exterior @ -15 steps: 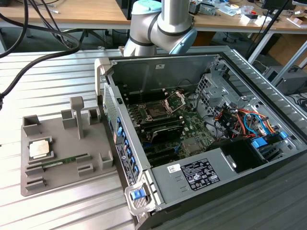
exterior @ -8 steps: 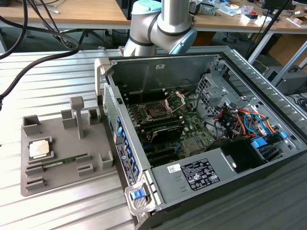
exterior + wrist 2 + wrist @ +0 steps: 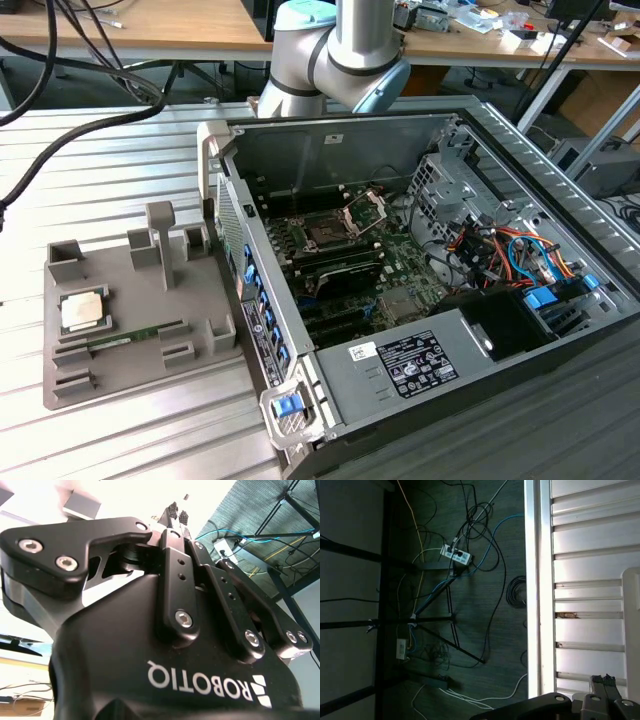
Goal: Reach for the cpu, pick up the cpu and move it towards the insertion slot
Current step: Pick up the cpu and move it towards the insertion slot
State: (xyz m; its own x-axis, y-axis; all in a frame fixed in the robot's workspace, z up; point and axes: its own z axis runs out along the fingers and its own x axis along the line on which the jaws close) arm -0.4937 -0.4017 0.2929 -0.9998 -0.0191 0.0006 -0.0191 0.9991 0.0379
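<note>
Cpu (image 3: 82,312) lay flat in recess of grey tray (image 3: 135,372) on worktop (image 3: 120,150), well apart from insertion slot (image 3: 325,233), at its 8 o'clock in exterior view. Slot bracket (image 3: 366,208) stood raised. Arm (image 3: 345,50) sat at 12 o'clock, behind case (image 3: 330,150). Tool (image 3: 178,514) in second wrist view: fingers together, holding nothing. Risks, as judged: closed fingers nudging chip askew; arm clipping tray posts (image 3: 162,240) or case wall.
</note>
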